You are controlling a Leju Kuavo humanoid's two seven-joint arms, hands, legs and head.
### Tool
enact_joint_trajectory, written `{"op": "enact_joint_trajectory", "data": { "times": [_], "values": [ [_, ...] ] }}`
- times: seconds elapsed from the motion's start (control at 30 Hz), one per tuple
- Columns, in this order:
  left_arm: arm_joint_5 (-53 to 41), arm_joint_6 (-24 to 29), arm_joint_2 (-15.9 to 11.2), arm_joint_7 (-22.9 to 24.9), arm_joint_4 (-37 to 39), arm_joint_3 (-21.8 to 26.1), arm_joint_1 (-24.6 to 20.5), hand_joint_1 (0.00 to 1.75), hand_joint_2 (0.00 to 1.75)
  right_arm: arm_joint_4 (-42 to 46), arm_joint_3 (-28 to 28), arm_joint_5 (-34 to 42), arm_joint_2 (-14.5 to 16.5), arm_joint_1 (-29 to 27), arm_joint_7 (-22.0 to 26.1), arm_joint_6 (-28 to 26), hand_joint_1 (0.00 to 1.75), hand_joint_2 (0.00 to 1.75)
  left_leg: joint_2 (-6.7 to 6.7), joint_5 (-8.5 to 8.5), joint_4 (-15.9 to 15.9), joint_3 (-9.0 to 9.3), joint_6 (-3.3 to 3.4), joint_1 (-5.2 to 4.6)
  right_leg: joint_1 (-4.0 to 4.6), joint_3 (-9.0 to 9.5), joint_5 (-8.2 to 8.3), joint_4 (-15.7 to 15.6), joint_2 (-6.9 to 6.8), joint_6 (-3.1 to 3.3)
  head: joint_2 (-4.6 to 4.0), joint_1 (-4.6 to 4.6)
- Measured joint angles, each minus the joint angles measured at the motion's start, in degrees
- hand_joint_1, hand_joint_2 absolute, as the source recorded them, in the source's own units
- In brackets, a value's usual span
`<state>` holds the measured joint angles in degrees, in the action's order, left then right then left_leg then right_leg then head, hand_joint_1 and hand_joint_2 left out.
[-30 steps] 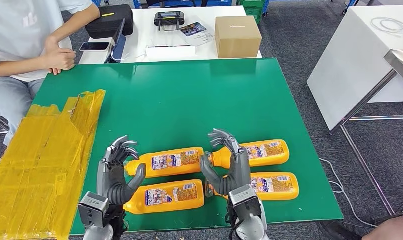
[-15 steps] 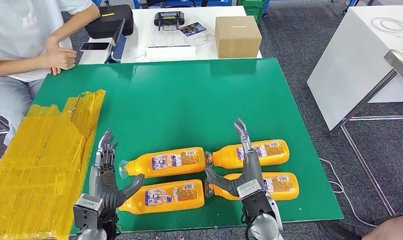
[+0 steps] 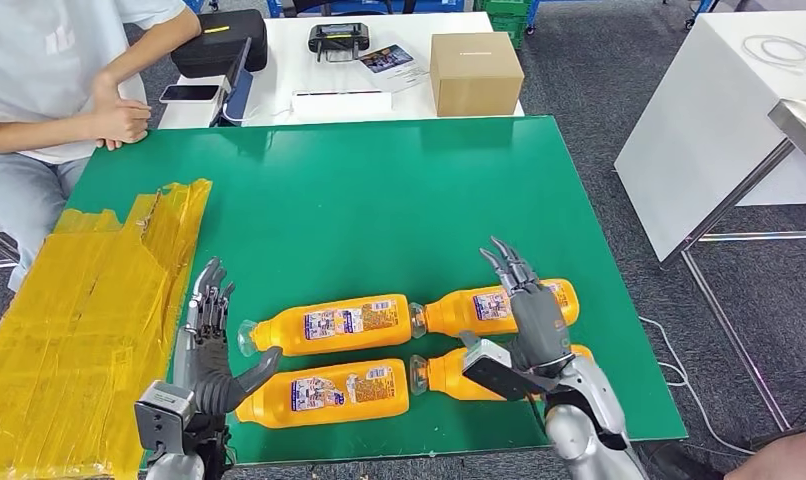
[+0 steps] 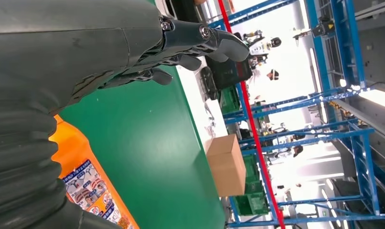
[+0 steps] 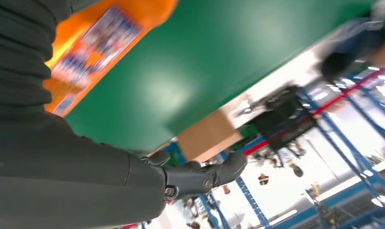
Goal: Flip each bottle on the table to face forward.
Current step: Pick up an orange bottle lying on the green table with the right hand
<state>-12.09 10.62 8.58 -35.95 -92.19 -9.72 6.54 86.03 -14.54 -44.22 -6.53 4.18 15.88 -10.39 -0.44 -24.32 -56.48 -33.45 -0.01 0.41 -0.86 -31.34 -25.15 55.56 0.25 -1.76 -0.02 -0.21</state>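
Several orange bottles lie on their sides on the green table [image 3: 379, 200], caps to the left: far left bottle [image 3: 329, 323], near left bottle [image 3: 324, 391], far right bottle [image 3: 479, 308] and near right bottle [image 3: 449, 374]. My left hand [image 3: 207, 350] stands open just left of the two left bottles, thumb reaching toward the near one, holding nothing. My right hand [image 3: 529, 315] is open with fingers spread, hovering over the two right bottles and hiding much of the near right one. An orange bottle [image 4: 85, 183] shows beside my left hand [image 4: 109, 52]; another bottle [image 5: 100, 38] lies past my right hand [image 5: 133, 176].
Yellow tape sheets [image 3: 89, 320] cover the table's left side. A person [image 3: 49, 90] sits at the far left corner with hands at the table edge. Behind is a white table with a cardboard box [image 3: 475, 72], a phone [image 3: 189, 93] and a black case [image 3: 219, 40].
My right hand has swung rightward and turned, from beside the bottle necks to over the right bottles' bodies. My left hand stays open at the left. The bottles have not moved.
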Motion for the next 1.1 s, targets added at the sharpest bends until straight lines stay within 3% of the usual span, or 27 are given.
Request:
{"op": "enact_joint_trajectory", "data": {
  "times": [0.33, 0.7, 1.1],
  "values": [
    [2.04, -2.74, 0.58, 0.56, 2.32, 0.93, -2.63, 0.0, 1.75, -11.35, 0.3, -11.91, -7.64, 11.07, -4.44, 0.47, 0.0, 1.75, -0.03, 0.03, -0.01, 0.0, 0.03, 0.0, 0.0, 0.02, 0.01, 0.01, -0.02, -0.01, 0.0, 0.0],
    [2.6, -3.62, 1.21, 0.76, 4.47, 1.6, -4.03, 0.0, 1.75, -18.95, -2.77, -16.77, -9.95, 16.38, -6.16, 1.66, 0.0, 1.75, -0.03, 0.02, -0.01, -0.04, 0.03, 0.0, 0.01, 0.0, 0.01, 0.01, -0.02, -0.01, 0.0, -0.01],
    [3.46, -4.09, 1.32, 0.73, 6.73, 1.65, -5.73, 0.0, 1.75, -25.17, -7.5, -13.94, -11.34, 20.99, -2.16, 5.35, 0.0, 1.75, -0.03, 0.04, -0.03, -0.02, 0.05, 0.0, 0.01, 0.01, 0.01, 0.01, -0.03, -0.01, 0.0, -0.01]
  ]
}}
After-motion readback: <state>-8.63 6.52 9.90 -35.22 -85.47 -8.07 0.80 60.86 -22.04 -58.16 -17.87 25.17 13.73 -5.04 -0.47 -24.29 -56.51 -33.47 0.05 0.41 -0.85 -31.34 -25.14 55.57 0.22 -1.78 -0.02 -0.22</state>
